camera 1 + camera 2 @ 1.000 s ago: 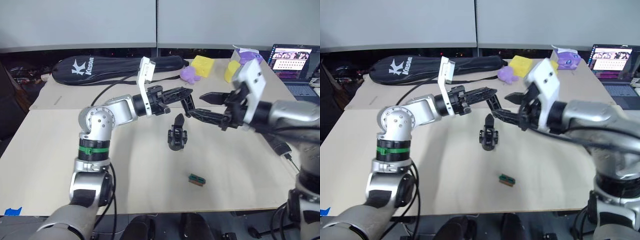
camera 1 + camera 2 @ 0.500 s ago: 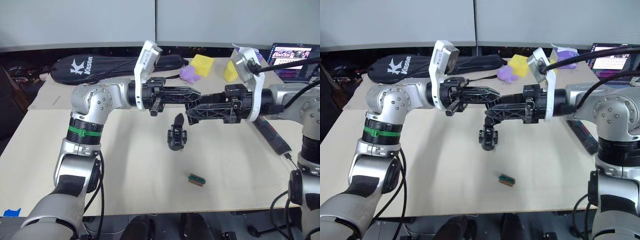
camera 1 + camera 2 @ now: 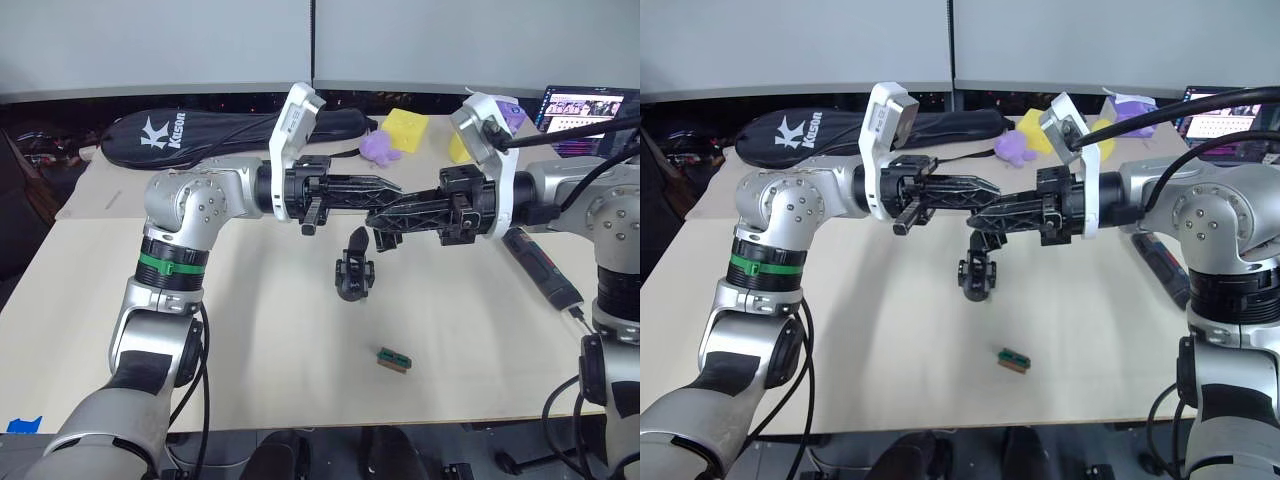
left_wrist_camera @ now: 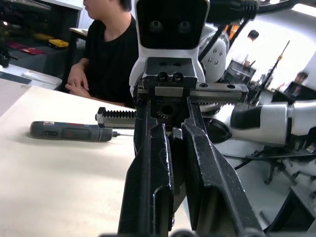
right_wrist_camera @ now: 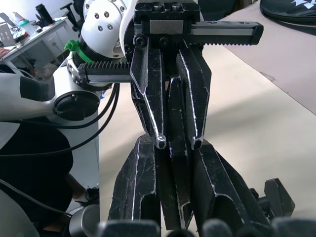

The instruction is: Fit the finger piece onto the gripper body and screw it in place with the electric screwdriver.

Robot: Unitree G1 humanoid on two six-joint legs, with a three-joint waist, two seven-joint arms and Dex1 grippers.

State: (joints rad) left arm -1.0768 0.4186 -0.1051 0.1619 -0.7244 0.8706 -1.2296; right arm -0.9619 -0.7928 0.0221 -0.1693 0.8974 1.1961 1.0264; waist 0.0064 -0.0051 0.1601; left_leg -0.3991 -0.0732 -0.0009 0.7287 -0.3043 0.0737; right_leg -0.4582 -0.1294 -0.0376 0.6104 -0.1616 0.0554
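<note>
Above the gripper body, both pincers meet tip-to-tip, gripping a half-hidden finger piece.

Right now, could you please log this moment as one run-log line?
left gripper: shut on finger piece | right gripper: meeting it | gripper body: on table below | electric screwdriver: lying unused

The small black gripper body with its upright pointed finger stands mid-tabletop, the black red-marked pen-style screwdriver lying well apart, and a dark sliver, perhaps the finger piece, sits between meeting end effectors.
</note>
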